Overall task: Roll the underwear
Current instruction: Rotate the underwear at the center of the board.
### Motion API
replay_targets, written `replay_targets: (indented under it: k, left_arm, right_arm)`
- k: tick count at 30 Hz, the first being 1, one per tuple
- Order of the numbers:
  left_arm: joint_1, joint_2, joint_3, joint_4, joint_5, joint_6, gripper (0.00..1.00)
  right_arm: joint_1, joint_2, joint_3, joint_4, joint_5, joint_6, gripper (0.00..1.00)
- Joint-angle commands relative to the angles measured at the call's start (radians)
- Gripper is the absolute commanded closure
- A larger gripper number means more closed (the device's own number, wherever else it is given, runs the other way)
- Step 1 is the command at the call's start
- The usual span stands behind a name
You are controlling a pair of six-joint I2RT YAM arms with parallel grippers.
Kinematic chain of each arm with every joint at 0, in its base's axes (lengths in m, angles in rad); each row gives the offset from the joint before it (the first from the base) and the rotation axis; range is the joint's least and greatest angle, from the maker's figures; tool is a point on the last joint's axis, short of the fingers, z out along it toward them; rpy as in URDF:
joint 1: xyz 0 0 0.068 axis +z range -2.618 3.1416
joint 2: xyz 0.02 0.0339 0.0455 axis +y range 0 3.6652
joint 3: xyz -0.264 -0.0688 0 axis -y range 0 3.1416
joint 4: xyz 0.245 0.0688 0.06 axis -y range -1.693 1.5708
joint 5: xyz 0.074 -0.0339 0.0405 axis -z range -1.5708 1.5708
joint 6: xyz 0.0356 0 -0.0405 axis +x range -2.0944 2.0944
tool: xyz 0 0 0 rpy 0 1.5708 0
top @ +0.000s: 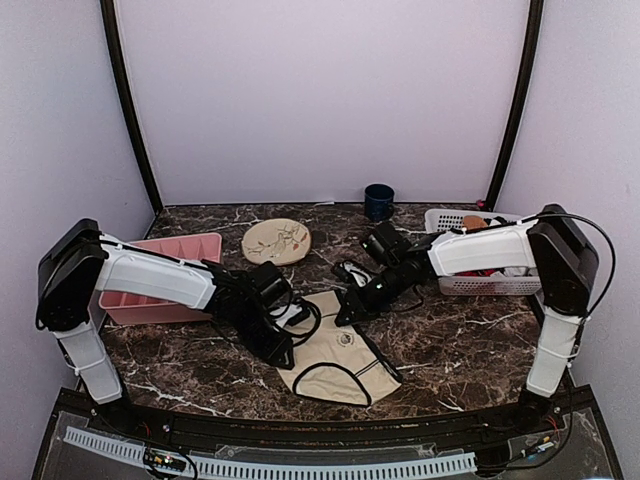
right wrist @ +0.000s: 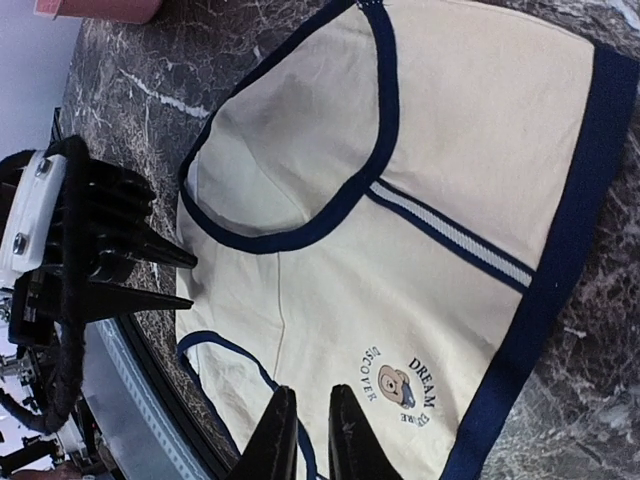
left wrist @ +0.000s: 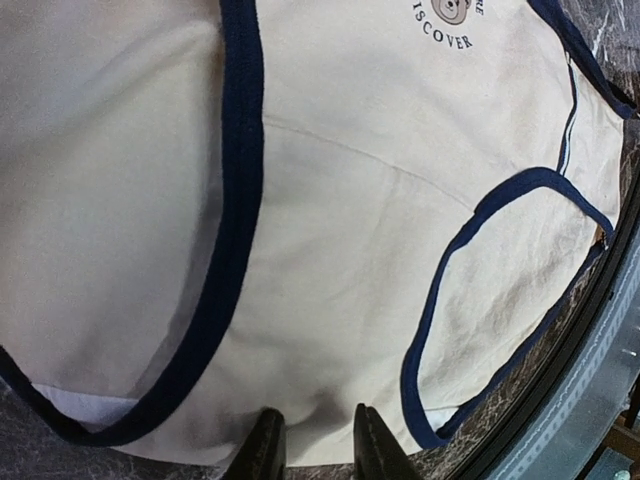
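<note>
1. The underwear (top: 340, 355) (left wrist: 350, 250) (right wrist: 420, 250) lies spread flat on the dark marble table (top: 460, 350), near its front edge and between the two arms. It is cream fabric with dark trim along the waistband and the leg holes.
2. A small bear print (top: 345, 340) (right wrist: 395, 385) with the words DREAM and DISCOVER sits near the middle of the underwear, facing up.
3. The left gripper (top: 285, 352) (left wrist: 318, 440) (right wrist: 185, 280) is low at the underwear's left edge. In the left wrist view its fingertips (left wrist: 265, 450) stand a narrow gap apart at the hem, with cream fabric showing between them. I cannot tell whether they pinch the cloth.
4. The right gripper (top: 348, 310) (right wrist: 305, 440) is down at the underwear's far side, facing the left gripper across the fabric. Its fingertips (right wrist: 270, 440) are also only slightly parted, over the cloth beside a trimmed leg hole. I cannot tell whether fabric is caught between them.
5. A pink divided tray (top: 160, 245) stands to the left of the underwear, behind the left arm.
6. A round beige patterned plate (top: 276, 241) lies beyond the underwear, toward the left, well apart from it.
7. A dark blue cup (top: 379, 201) stands farther beyond the underwear, by the back wall.
8. A white slotted basket (top: 450, 217) sits beyond and to the right of the underwear, partly hidden by the right arm.
</note>
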Motion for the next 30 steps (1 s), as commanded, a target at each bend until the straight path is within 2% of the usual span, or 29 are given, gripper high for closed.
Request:
replay_targets:
  k: [1,6,13,15,20,24,30]
  left_arm:
    - [0.045,0.005,-0.024,-0.094,-0.085,0.059,0.74]
    - [0.088,-0.008,-0.007,-0.142,-0.121,0.147,0.74]
    - [0.104,-0.004,0.039,-0.179,-0.132,0.236,0.72]
    - [0.111,-0.009,0.056,-0.18,-0.112,0.256,0.7]
    - [0.151,-0.056,0.108,-0.132,-0.011,0.298,0.61]
    - [0.204,-0.055,0.138,-0.077,0.123,0.282,0.56]
    - [0.224,-0.015,0.19,-0.075,0.129,0.258,0.54]
  right_arm:
    - [-0.001,0.081,0.072,0.05,0.025,-0.024,0.88]
    - [-0.013,0.141,0.063,0.012,0.095,-0.023,0.9]
    - [-0.023,0.047,-0.052,-0.002,0.153,-0.001,0.91]
    - [-0.024,-0.011,-0.079,0.042,0.124,0.014,0.87]
    - [-0.066,-0.12,-0.08,0.14,0.1,-0.021,0.7]
    - [-0.162,-0.034,0.058,0.097,0.025,-0.138,0.63]
    - [-0.203,0.18,0.378,-0.148,-0.051,-0.443,0.6]
